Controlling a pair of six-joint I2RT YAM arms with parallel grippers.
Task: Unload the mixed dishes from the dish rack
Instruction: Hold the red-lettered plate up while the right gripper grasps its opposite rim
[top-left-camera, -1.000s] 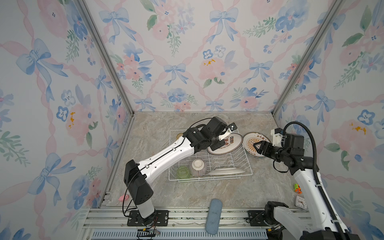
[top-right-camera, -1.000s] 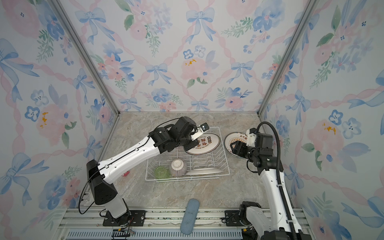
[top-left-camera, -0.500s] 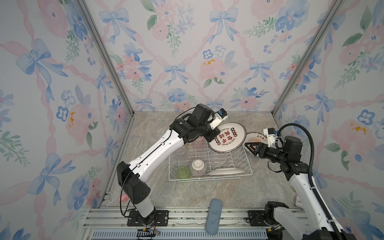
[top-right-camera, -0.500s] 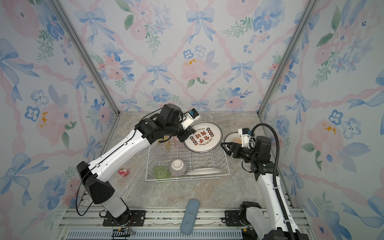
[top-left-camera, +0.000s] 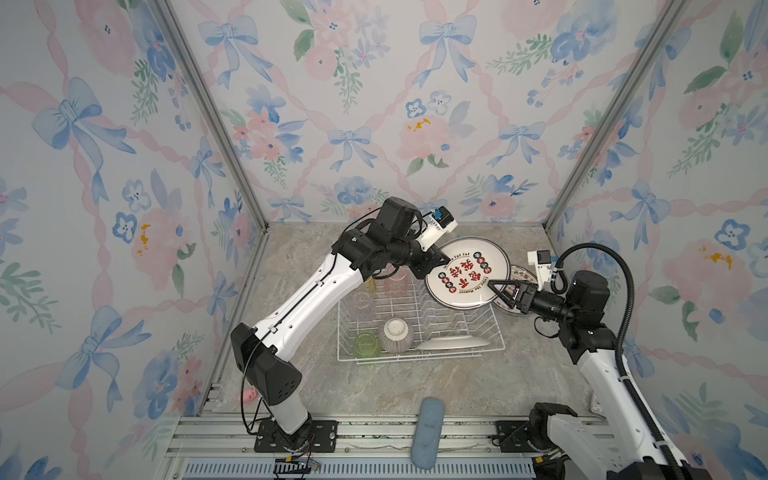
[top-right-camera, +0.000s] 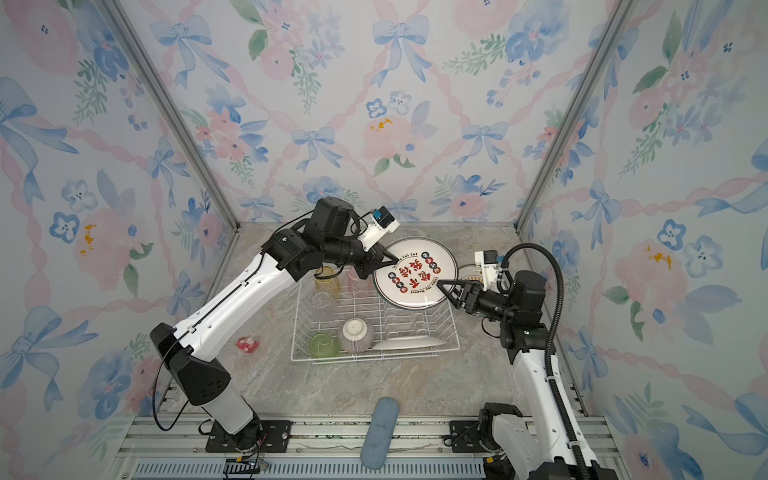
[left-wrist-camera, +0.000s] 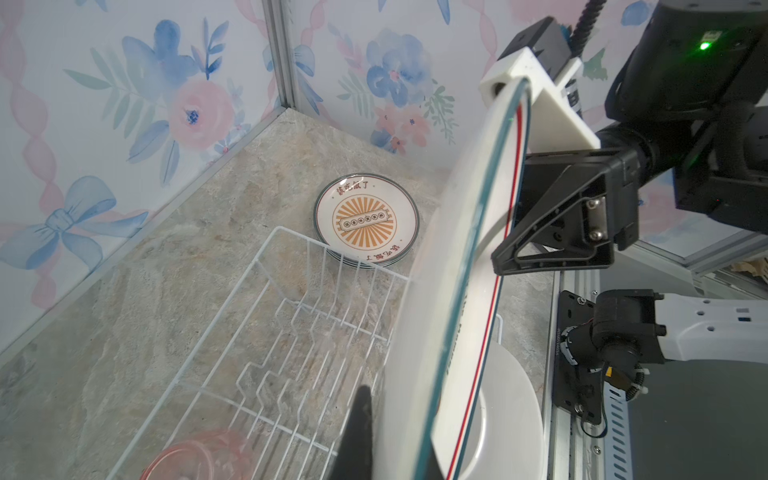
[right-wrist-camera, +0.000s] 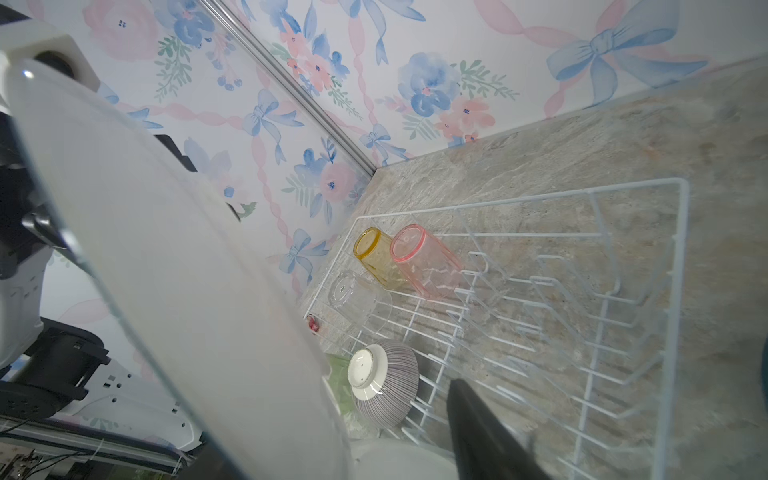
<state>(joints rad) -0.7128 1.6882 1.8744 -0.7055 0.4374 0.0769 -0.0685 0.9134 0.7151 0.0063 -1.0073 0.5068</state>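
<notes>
The left end effector (top-left-camera: 437, 261) is clamped on the rim of one printed plate (top-left-camera: 467, 274) and holds it tilted in the air above the far right corner of the rack (top-left-camera: 457, 322). The printed face is turned up toward both top views. The right end effector (top-left-camera: 500, 293) sits at the opposite edge of that plate with its jaws spread wide, one on each side of the rim. Whether either jaw touches the plate cannot be told.

Six dishes sit in the white wire rack on the counter (top-left-camera: 374, 386):
- Four tumblers: yellow (right-wrist-camera: 370, 253) and pink (right-wrist-camera: 424, 262) side by side at the far left end, a clear one (right-wrist-camera: 357, 299) just in front of them, and a green one (top-left-camera: 365, 344) at the near left corner.
- One striped bowl (top-left-camera: 395, 333), upside down just beside the green tumbler.
- One second plate (top-left-camera: 452, 343), lying nearly flat along the near edge to the right of the bowl.

Outside the rack, just beyond its far right corner, a stack (left-wrist-camera: 365, 220) of plates lies flat on the counter. An orange sunburst print faces up on the top one. How many plates it holds cannot be counted with certainty.
</notes>
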